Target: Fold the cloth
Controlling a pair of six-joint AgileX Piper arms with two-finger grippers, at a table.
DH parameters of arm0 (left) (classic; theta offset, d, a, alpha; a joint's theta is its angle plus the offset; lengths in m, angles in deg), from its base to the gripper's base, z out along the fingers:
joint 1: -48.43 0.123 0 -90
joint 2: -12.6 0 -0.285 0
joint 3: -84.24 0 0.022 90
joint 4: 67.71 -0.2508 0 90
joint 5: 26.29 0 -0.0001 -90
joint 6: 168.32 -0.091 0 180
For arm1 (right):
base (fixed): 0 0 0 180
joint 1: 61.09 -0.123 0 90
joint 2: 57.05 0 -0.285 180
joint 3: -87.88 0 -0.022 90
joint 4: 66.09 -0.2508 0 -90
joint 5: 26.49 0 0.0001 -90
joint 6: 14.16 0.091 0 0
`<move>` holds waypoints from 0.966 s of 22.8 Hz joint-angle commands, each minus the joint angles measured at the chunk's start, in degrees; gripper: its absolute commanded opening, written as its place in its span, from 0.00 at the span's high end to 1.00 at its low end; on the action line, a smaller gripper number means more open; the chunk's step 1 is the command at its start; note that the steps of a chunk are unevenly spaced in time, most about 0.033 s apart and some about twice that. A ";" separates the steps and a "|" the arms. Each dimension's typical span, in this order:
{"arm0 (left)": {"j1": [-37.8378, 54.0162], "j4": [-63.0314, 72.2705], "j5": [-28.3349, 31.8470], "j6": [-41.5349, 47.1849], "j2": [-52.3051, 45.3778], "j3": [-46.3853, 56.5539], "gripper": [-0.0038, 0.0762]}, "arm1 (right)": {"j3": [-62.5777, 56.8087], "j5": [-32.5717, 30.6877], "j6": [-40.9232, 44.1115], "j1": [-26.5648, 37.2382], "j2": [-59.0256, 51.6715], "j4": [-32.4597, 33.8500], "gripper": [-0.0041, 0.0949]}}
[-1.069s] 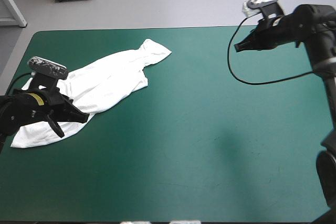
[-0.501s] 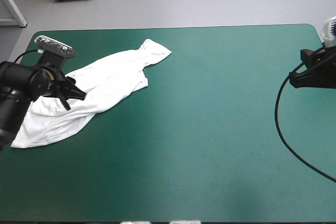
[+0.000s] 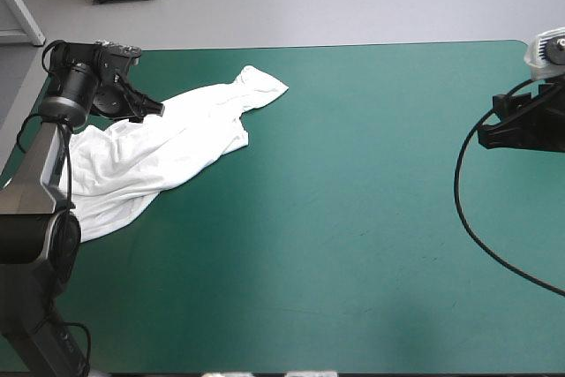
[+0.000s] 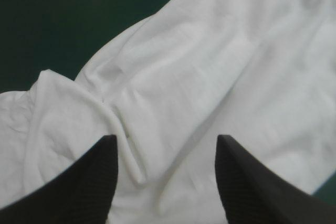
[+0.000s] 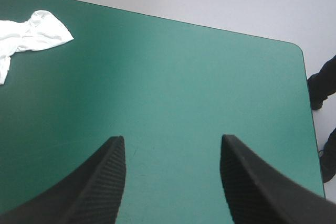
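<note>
The white T-shirt (image 3: 168, 152) lies as a long crumpled heap on the left part of the table, one end pointing at the far edge. My left gripper (image 3: 148, 110) hovers at the shirt's far-left side. In the left wrist view its black fingers (image 4: 102, 166) stand apart over wrinkled white cloth (image 4: 210, 77), nothing between them, so the left gripper (image 4: 167, 139) is open. My right gripper (image 3: 485, 139) is at the table's right edge, far from the shirt. This right gripper (image 5: 172, 138) is open over bare cover, with the shirt's (image 5: 31, 32) far end well ahead.
The teal-green cover (image 3: 353, 236) stretches from the shirt to the right edge. The table's far right corner (image 5: 294, 48) is rounded, with grey floor beyond it.
My left arm has swung from the shirt's near end up to its far-left side. The right arm has drawn back from the far middle to the table's right edge.
</note>
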 commanded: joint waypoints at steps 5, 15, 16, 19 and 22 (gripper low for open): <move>1.64 3.54 3.50 0.06 7.91 -2.34 0.44 | 0.71 4.06 -0.12 -0.99 4.30 -4.53 0.43; 1.64 10.49 3.15 -3.15 15.87 -2.56 0.91 | 0.71 4.18 -0.26 -3.21 6.21 -4.26 0.43; 1.64 11.24 3.02 -4.17 15.86 -2.56 0.96 | 0.71 4.18 -0.26 -3.21 6.21 -4.37 0.43; 1.52 15.41 2.07 -6.50 15.86 -2.93 0.96 | 0.71 4.18 -0.26 -3.30 6.21 -4.79 0.45; -0.47 19.37 -2.09 -8.50 15.59 -5.08 0.96 | 0.71 4.18 -0.26 -3.30 6.21 -5.54 0.45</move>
